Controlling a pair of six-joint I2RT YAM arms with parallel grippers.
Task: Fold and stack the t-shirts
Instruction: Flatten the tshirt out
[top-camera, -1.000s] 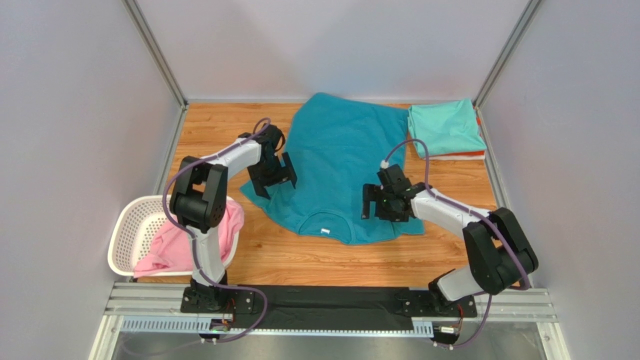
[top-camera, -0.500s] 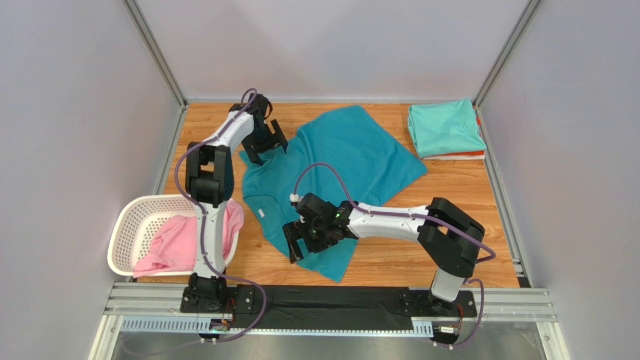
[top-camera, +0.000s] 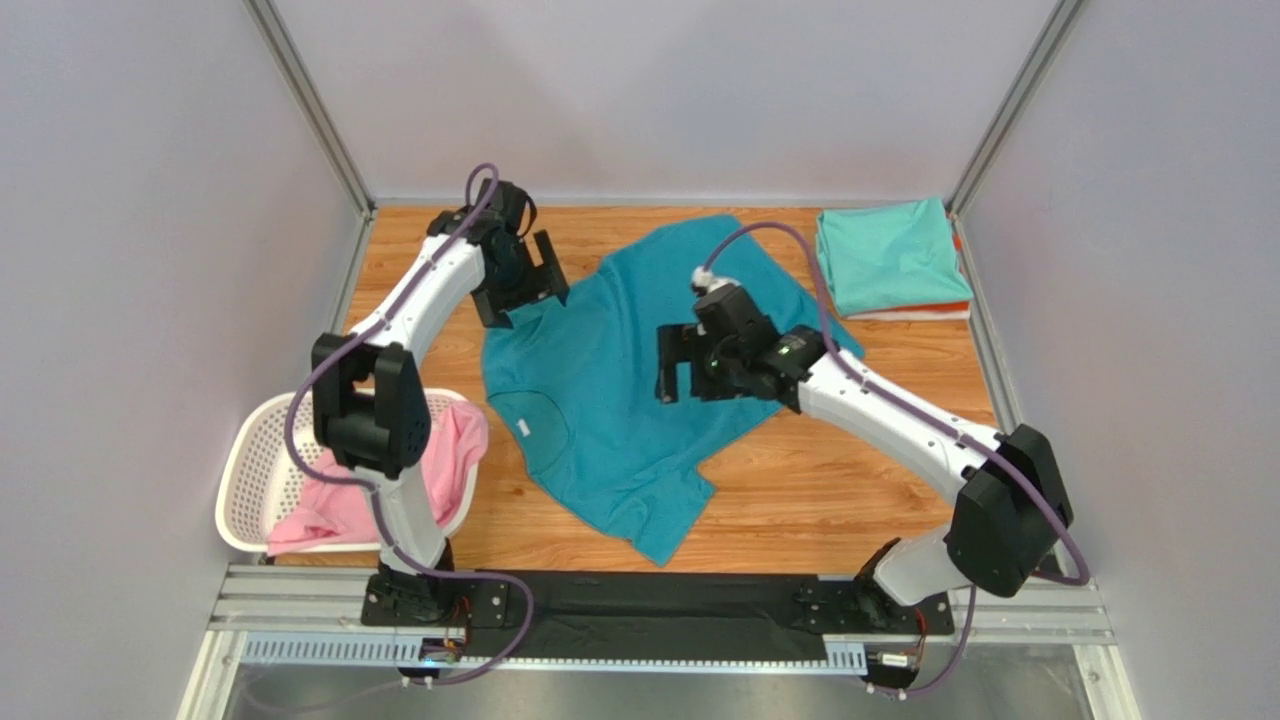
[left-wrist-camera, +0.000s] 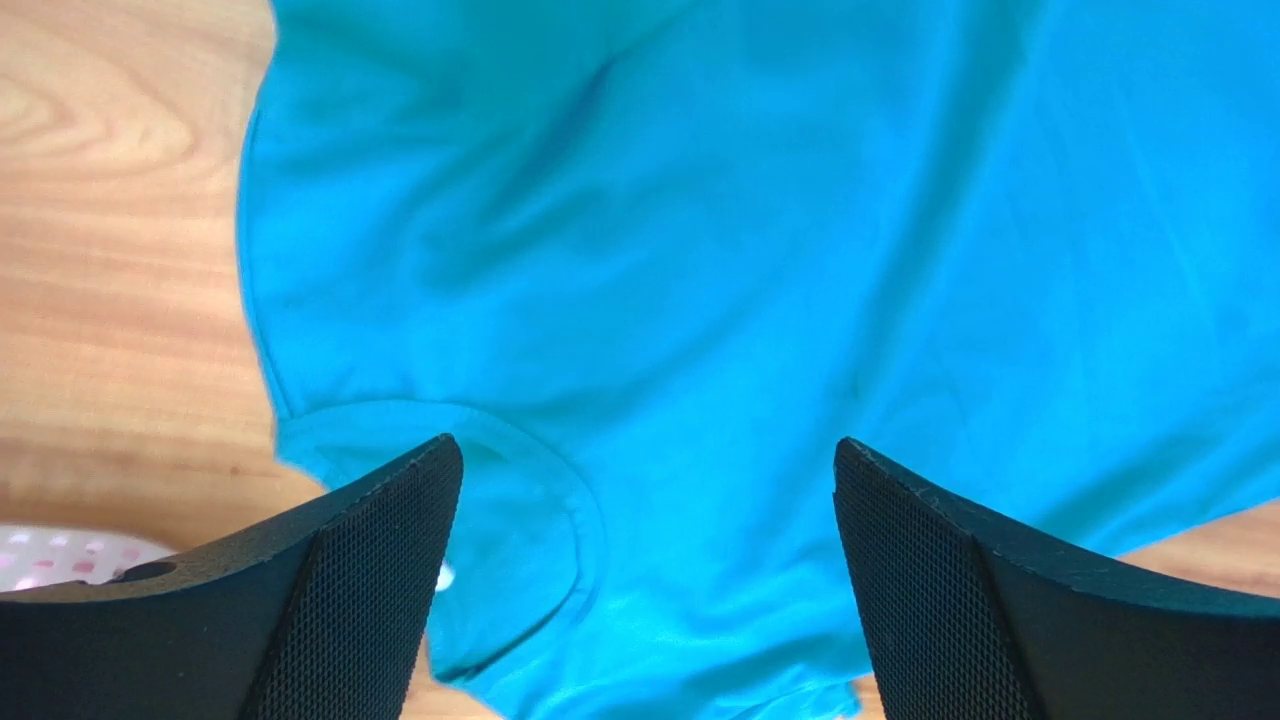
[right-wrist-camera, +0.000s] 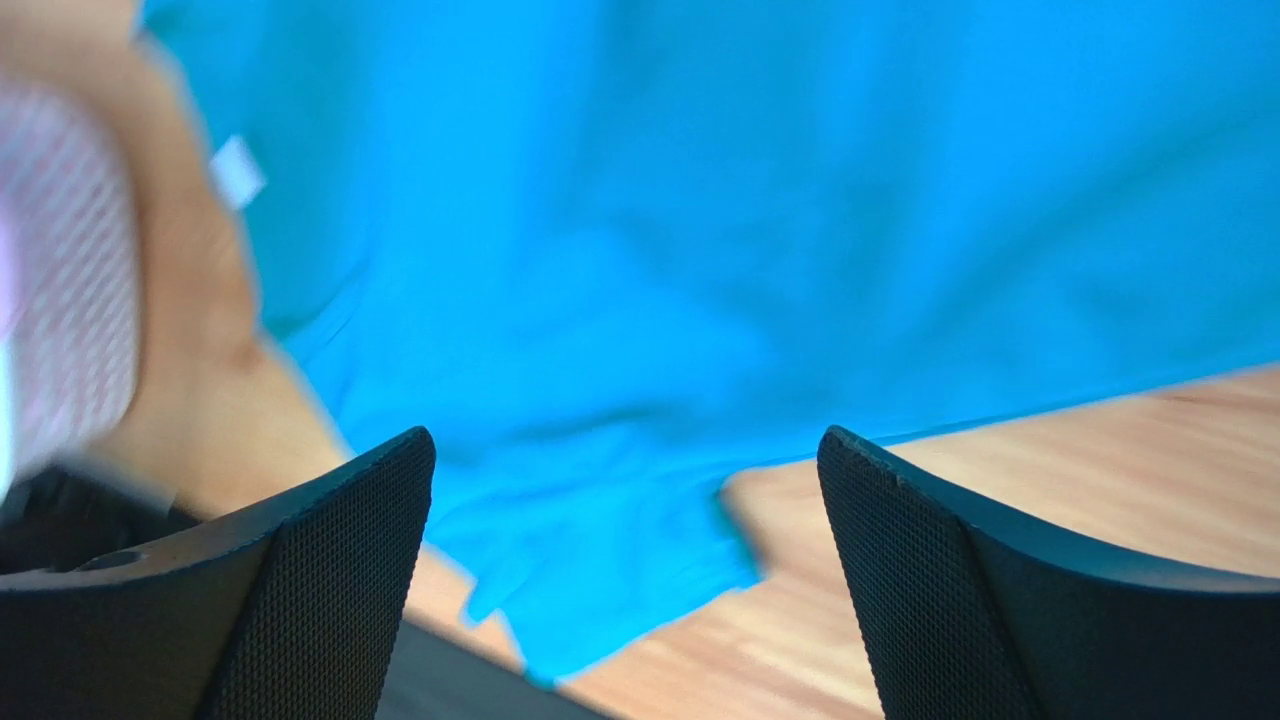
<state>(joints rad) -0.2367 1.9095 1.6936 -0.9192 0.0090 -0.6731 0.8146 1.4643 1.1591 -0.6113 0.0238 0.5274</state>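
A deep teal t-shirt lies spread flat and turned slantwise on the wooden table, its collar at the left. It fills the left wrist view and the right wrist view. My left gripper hangs open and empty above the shirt's far left edge. My right gripper hangs open and empty above the shirt's middle. A folded mint green t-shirt lies at the far right on an orange one. A pink t-shirt hangs out of the basket.
A white lattice basket stands at the near left beside the left arm's base. Grey walls with metal posts close in the table on three sides. Bare wood shows at the near right.
The right gripper has swung from the shirt's near left corner up to its middle. The left gripper has shifted slightly to the far left. The teal shirt now lies flatter.
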